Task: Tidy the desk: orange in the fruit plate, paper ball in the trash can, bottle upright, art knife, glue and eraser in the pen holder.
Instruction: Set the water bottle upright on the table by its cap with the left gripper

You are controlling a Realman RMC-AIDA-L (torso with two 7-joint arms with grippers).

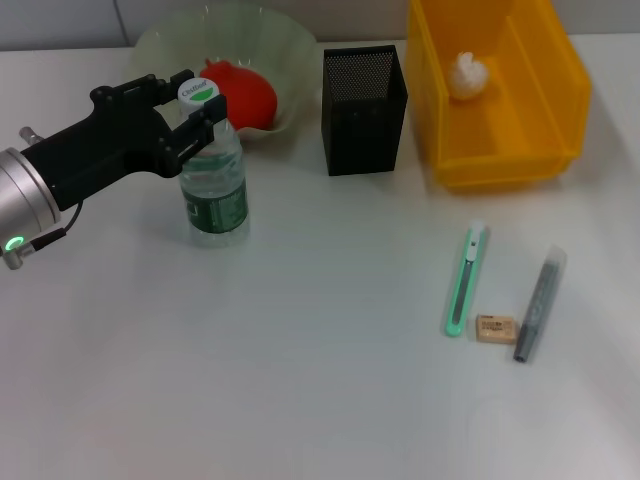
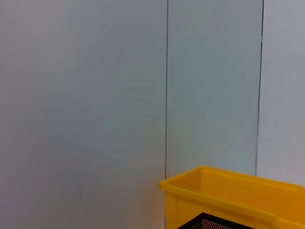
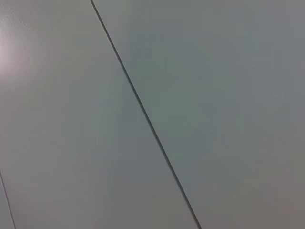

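Clear plastic bottle [image 1: 213, 185] upright on white desk [image 1: 300, 380], left of centre, just in front of fruit plate [image 1: 290, 50]. Left gripper [image 1: 196, 112] at cap/neck level, black fingers [image 1: 160, 85] either side of neck, narrow gap; contact vs. just released: cannot tell. Right gripper not in view; right wrist cam shows wall only.

Step in hand, judged: finish bottle-upright. Open fully before moving, then back away straight along arm axis toward robot's left, no sideways drag against cap, else tip-over toward plate.

Done, judged: orange [image 1: 243, 95] in plate, paper ball [image 1: 470, 75] in yellow bin [image 1: 560, 70]. Left: art knife [image 1: 466, 280], eraser [image 1: 495, 329], glue [image 1: 538, 303], close together on right side, eraser between the other two.

Room: wide bare desk betw. bottle and the three items. Pen holder [image 1: 364, 110] close beside bin wall; approach from front/above, keep off mesh rim
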